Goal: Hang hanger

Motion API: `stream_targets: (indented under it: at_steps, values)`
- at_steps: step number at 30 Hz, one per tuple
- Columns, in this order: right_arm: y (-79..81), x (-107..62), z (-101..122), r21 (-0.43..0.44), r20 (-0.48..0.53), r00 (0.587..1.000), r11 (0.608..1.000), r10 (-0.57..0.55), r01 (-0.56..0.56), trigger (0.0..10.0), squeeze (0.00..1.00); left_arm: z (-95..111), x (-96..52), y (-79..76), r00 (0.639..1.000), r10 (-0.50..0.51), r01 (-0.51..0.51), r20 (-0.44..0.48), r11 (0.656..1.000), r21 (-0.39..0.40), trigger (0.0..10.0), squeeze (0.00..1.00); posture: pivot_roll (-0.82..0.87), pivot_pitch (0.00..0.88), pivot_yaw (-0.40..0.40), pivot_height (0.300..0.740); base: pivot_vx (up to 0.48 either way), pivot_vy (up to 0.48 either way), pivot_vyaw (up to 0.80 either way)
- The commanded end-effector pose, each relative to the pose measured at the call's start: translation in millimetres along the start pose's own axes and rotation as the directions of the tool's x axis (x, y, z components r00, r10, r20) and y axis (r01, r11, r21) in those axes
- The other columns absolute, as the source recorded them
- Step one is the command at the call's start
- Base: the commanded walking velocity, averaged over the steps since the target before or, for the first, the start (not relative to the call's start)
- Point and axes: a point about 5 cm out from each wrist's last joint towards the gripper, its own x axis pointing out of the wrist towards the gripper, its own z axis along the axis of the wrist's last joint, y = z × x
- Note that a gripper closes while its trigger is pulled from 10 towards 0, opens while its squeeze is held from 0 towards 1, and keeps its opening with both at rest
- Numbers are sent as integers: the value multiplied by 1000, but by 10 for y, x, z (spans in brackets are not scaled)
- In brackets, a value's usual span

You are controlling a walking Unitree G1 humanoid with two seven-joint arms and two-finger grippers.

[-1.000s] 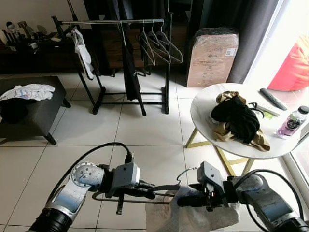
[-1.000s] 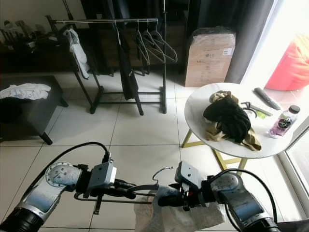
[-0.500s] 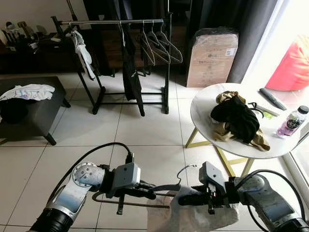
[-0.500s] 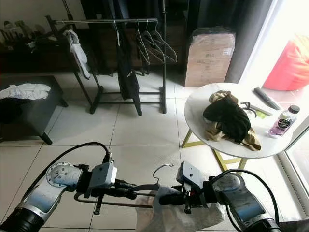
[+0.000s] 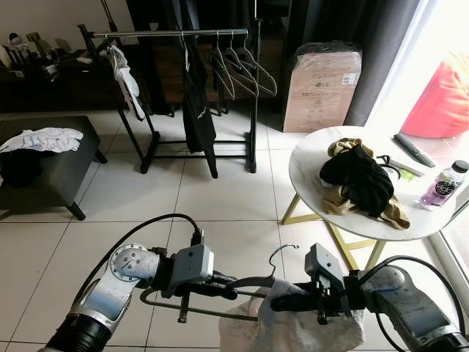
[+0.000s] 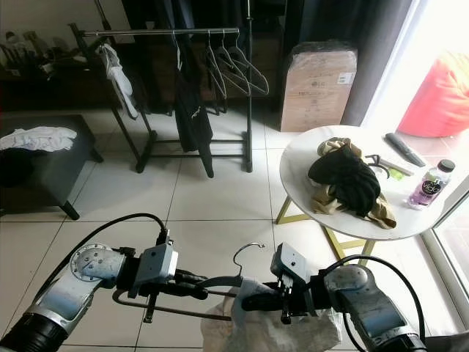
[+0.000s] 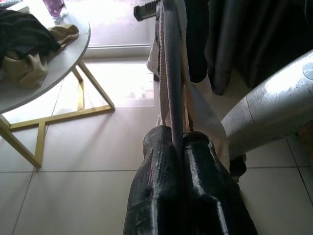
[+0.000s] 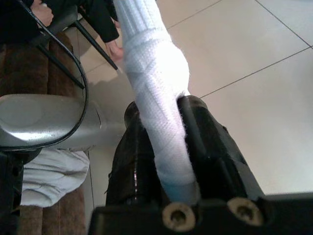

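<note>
Bottom center: left gripper (image 5: 236, 284) clamped on the grey hanger (image 5: 256, 279), right gripper (image 5: 282, 302) pinching the white garment (image 5: 293, 331) draped on it. Clothes rack (image 5: 183, 33) stands upper left, well apart.

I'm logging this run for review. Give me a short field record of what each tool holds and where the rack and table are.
left tool: shut on the hanger
right tool: shut on the white garment draped on the hanger
clothes rack: ahead across the tiled floor, several hangers on its rail
round table: ahead to the right, piled clothes and a bottle on it
</note>
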Motion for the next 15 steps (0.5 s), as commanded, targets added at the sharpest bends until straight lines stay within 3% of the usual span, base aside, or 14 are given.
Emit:
stream_targets:
  at_steps: [1,3,4,15]
  values:
    - [2,6,106,-14,77,997,1000,19,-18,0,0,30,-29,11,1000,-6,6,-2,1000,3,10000,0,-98,159,15,740,0,0,0]
    - [3,7,104,-14,75,997,1000,19,-18,0,0,29,-32,7,1000,-10,10,-2,1000,-1,10000,0,-98,159,15,740,0,0,0]
    - [6,10,90,-15,67,998,1000,17,-17,0,0,25,-44,0,1000,-18,18,-5,1000,-20,10000,976,-98,160,15,740,0,0,0]
    - [-22,6,47,-10,50,999,1000,-6,7,0,0,44,-80,-38,998,-61,61,-13,997,-41,10000,1000,-96,159,13,740,0,0,0]
